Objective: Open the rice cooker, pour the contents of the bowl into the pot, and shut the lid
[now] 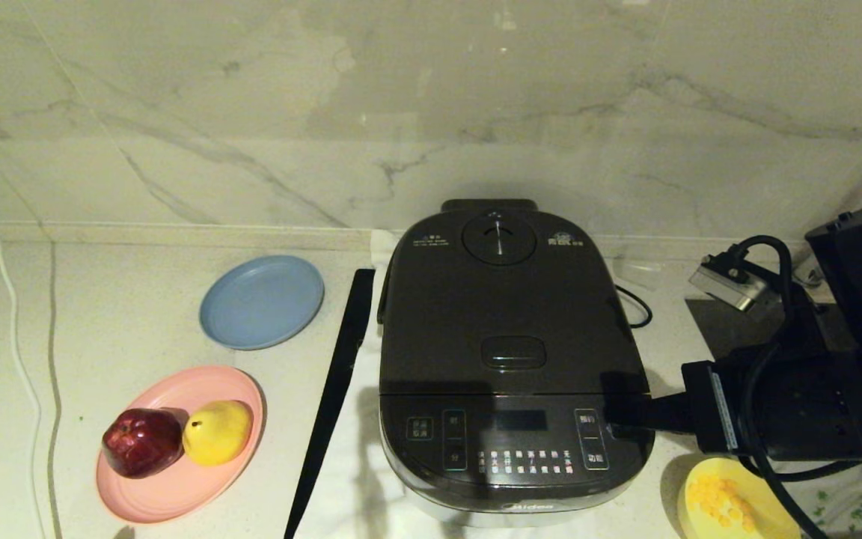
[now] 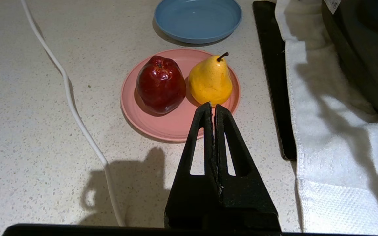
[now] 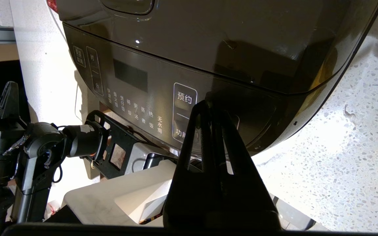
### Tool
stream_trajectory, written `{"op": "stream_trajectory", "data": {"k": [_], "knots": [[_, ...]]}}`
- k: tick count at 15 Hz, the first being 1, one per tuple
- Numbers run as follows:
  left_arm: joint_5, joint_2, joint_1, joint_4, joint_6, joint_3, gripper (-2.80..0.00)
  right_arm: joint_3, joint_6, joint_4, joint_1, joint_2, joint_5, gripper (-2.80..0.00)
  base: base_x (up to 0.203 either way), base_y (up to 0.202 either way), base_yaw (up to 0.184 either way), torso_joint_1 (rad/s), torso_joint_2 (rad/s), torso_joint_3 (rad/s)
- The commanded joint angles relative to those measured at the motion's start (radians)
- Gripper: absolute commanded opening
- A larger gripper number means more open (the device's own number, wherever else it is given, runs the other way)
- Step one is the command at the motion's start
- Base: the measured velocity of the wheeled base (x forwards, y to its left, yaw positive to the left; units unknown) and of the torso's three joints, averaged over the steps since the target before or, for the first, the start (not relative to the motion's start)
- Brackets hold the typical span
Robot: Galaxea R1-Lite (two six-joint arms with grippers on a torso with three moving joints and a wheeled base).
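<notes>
Speckled tabletop (image 1: 139, 329) bears the heavy, rigid rice cooker (image 1: 513, 359), its front control panel (image 1: 513, 352) just beyond the right gripper (image 1: 618, 419)'s empty, pressed-together fingers (image 3: 205, 131) and probably the place to press.

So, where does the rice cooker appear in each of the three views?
Head view: the rice cooker stands at centre, lid shut.
Left wrist view: only its dark side shows, at the picture's upper right corner, above the white towel.
Right wrist view: its front panel fills the upper picture, behind the right gripper.
Shared landmark: the cooker itself.

Kitchen (marble counter (image 1: 139, 322), rice cooker (image 1: 513, 359))
</notes>
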Motion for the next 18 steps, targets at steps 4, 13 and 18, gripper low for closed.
{"op": "stream_trajectory", "data": {"k": [4,13,18], "knots": [[0.000,0.001,0.000,0.000,-0.001,0.008,-2.80,0.005,0.004,0.002,0.001,-0.001,0.000,-2.80,0.000,0.000,0.000,0.000,0.00,0.000],[0.000,0.001,0.000,0.000,0.000,0.008,-2.80,0.041,0.004,0.002,0.001,-0.008,0.000,-2.80,0.000,0.000,0.000,0.000,0.00,0.000],[0.000,0.001,0.000,0.000,0.000,0.008,-2.80,0.022,0.009,0.003,-0.001,-0.024,-0.005,-2.80,0.000,0.000,0.000,0.000,0.00,0.000]]}}
